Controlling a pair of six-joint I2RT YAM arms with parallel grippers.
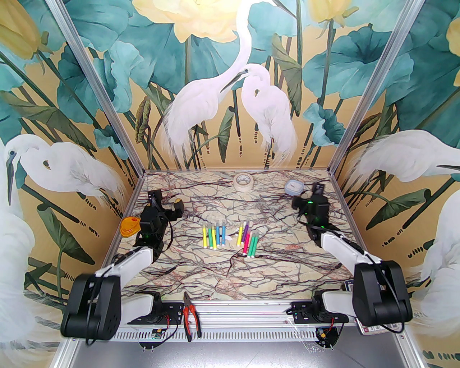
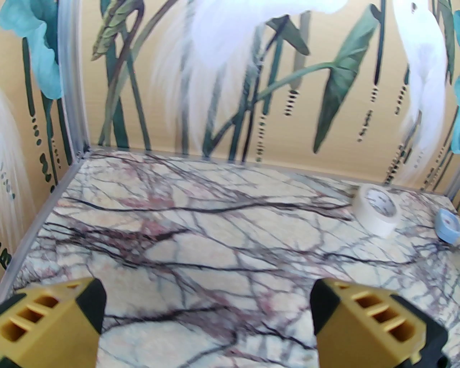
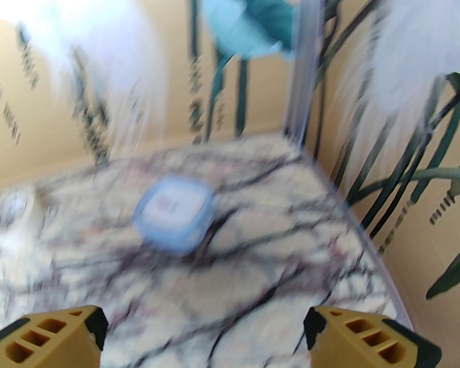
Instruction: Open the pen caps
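Marbled desk (image 1: 215,276) holds markers (image 1: 214,238) mid-surface, pen caps (image 1: 220,223) on their twelve o'clock ends; left hand (image 2: 206,298) at ten o'clock, right hand (image 3: 205,320) at two, both spread open, empty.

Egret-and-lotus mural (image 1: 230,90) wrapping three walls, tan ground, teal leaves (image 1: 359,64), pale yellow blooms (image 1: 201,18) up top, aluminium corner posts (image 1: 102,90) rising, veined marble-pattern tabletop (image 1: 230,280) below, bright even light
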